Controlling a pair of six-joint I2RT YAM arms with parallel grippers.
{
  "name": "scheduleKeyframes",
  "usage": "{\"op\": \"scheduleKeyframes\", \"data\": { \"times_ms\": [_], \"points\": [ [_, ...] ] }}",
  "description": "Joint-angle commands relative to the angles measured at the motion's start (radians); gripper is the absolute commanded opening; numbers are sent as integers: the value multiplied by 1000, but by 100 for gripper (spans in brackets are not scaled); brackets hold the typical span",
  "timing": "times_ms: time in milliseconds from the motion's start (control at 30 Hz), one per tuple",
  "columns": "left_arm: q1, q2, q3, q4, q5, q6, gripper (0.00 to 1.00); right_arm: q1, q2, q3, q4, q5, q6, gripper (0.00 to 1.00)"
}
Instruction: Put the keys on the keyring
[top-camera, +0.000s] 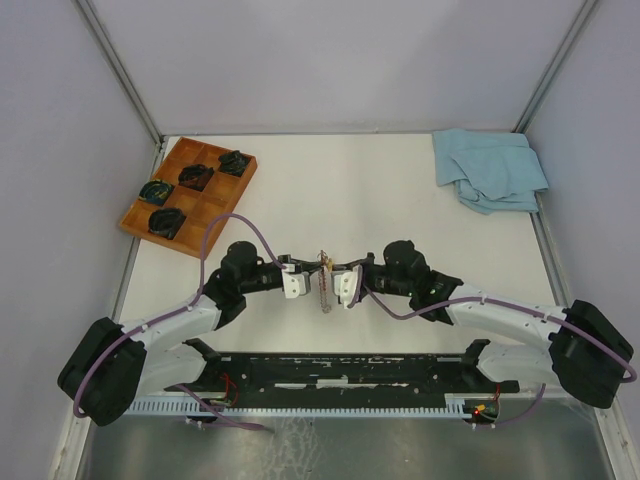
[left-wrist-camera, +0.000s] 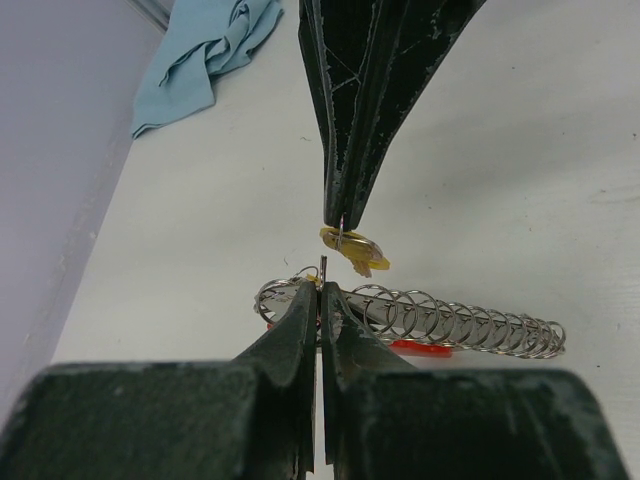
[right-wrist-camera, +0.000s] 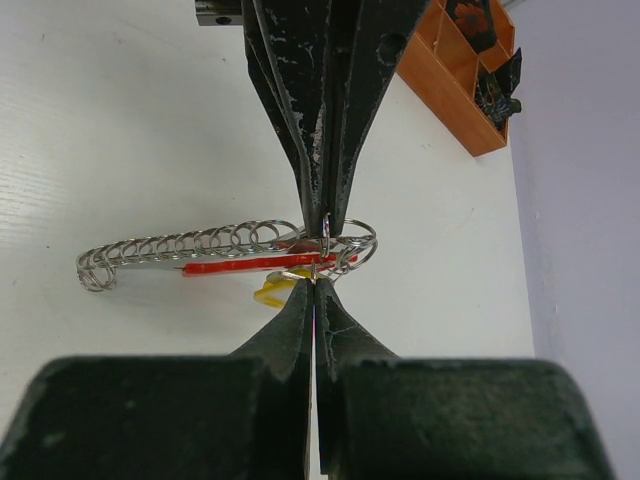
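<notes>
Both grippers meet tip to tip above the middle of the table. My left gripper (left-wrist-camera: 322, 288) is shut on the thin metal ring (left-wrist-camera: 323, 266) of the keyring (right-wrist-camera: 327, 236). The keyring's silver coiled chain (left-wrist-camera: 455, 325) and red strap (left-wrist-camera: 420, 347) trail off to one side. My right gripper (right-wrist-camera: 315, 283) is shut on a key with a yellow head (left-wrist-camera: 356, 250), held right at the ring. In the top view the left gripper (top-camera: 313, 268) and right gripper (top-camera: 337, 268) almost touch, with the chain (top-camera: 324, 292) hanging below them. No other keys show.
A wooden tray (top-camera: 205, 205) with black coiled items stands at the back left, also seen as the tray (right-wrist-camera: 440, 90) in the right wrist view. A crumpled blue cloth (top-camera: 490, 170) lies at the back right. White walls close in both sides.
</notes>
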Motion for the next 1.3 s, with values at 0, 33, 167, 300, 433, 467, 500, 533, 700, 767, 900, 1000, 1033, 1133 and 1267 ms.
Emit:
{"op": "scheduleKeyframes", "data": {
  "times_ms": [0,33,167,300,433,467,500,533,700,767,900,1000,1033,1133,1267],
  "points": [
    [-5,-18,-1,89,5,41,3,14,13,16,55,27,-6,0],
    [-5,-19,-1,89,5,41,3,17,15,16,58,32,-7,0],
    [-5,-21,-2,89,5,40,3,23,18,18,61,58,-5,1],
    [-5,-20,-1,89,7,38,3,28,16,18,64,82,-2,1],
    [-5,-20,-1,89,6,36,3,33,16,21,62,100,0,1],
    [-5,-21,-1,89,7,35,3,33,17,22,62,102,0,1],
    [-5,-20,0,89,8,35,3,34,17,23,63,104,0,1],
    [-5,-20,1,87,8,34,3,36,19,22,64,103,0,1],
    [-5,-15,3,86,10,33,3,42,19,24,74,111,5,1],
    [-5,-15,4,85,11,33,3,44,20,24,77,117,8,1],
    [-6,-15,5,85,12,33,3,48,25,26,83,127,11,1],
    [-6,-15,5,84,12,33,3,51,24,27,83,129,16,1],
    [-5,-15,4,84,12,33,3,51,24,27,83,130,18,1],
    [-6,-14,6,84,15,32,3,53,23,28,83,133,21,0],
    [-5,-12,7,82,15,33,3,57,23,30,86,139,29,1]
  ]
}}
